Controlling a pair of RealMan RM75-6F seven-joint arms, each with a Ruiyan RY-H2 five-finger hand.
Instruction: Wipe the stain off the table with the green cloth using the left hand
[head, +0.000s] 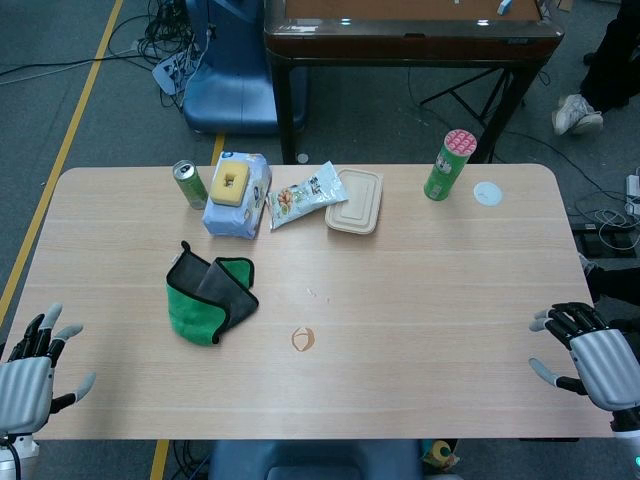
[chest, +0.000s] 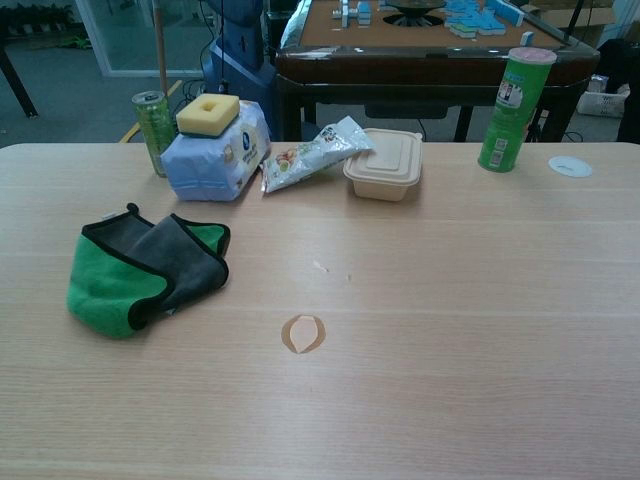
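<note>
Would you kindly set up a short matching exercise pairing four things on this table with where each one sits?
Things:
1. green cloth
2. stain
3. yellow sponge
4. white lid

Places:
A. on top of the wipes pack
B. near the table's front middle
C. just right of the tall green canister
D. folded, left of the stain

Pairs: 1-D, 2-B, 3-A, 4-C

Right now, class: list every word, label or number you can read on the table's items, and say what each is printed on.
None can be read.
Green tube: print blurred.
Wipes pack: logo too small.
Snack bag: print blurred.
Can: no legible text.
</note>
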